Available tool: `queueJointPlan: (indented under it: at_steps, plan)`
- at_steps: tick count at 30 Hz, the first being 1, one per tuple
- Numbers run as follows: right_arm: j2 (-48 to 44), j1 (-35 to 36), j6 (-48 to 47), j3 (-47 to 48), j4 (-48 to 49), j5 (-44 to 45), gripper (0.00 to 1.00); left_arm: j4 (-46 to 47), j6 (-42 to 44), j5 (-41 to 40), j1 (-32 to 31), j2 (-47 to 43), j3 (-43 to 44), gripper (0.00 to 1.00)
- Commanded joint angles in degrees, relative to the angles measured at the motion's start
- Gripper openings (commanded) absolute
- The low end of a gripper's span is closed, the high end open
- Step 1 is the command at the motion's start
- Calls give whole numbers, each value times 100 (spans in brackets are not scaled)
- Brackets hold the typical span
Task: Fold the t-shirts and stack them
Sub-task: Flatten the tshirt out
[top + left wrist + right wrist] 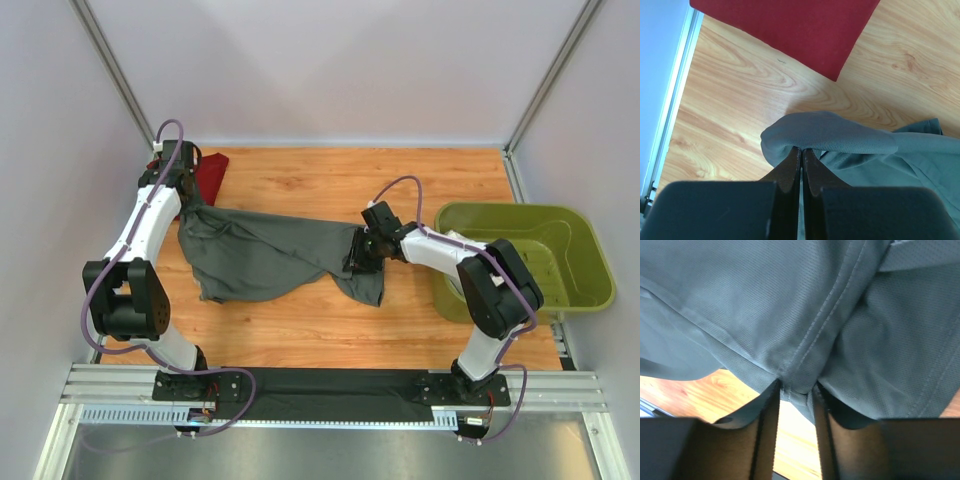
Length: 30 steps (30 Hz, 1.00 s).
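Lengthwise, the dark grey t-shirt (270, 255) stretches over the bench (400, 170) between both hands: left hand (801, 150) clenched on one end, right hand (796, 387) straddling a seam at the other, grip unclear.

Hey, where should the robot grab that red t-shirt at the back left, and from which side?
Pinch the red t-shirt at the corner that points toward the grey t-shirt, coming from the open right side. It lies flat close to the left wall, so its other edges look harder to reach.
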Motion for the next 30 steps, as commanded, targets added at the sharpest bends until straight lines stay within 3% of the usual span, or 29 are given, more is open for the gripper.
queueJointPlan:
  at_steps: [1,4,5,7,17,23,30]
  plan:
    - [-183,40,47,17,328,-26,29,172,152,-61,-18,-222,105,0]
    - [-218,57,38,17,311,53,15,163,178,-61,-18,-222,114,0]
    - [-219,57,21,34,293,80,7,155,178,-70,-18,-222,123,0]
    - [-280,57,-23,130,154,176,1,137,195,-70,-18,-249,132,0]
    - [-1008,-21,-691,1728,-1324,950,0,-276,161,132,34,-670,439,0]
    - [-1431,-733,-840,2458,-1587,520,0,-355,-252,1642,675,-1215,387,0]
    - [-1555,-1638,-1394,3767,-1745,493,0,-636,2,2232,781,-1585,1061,0]
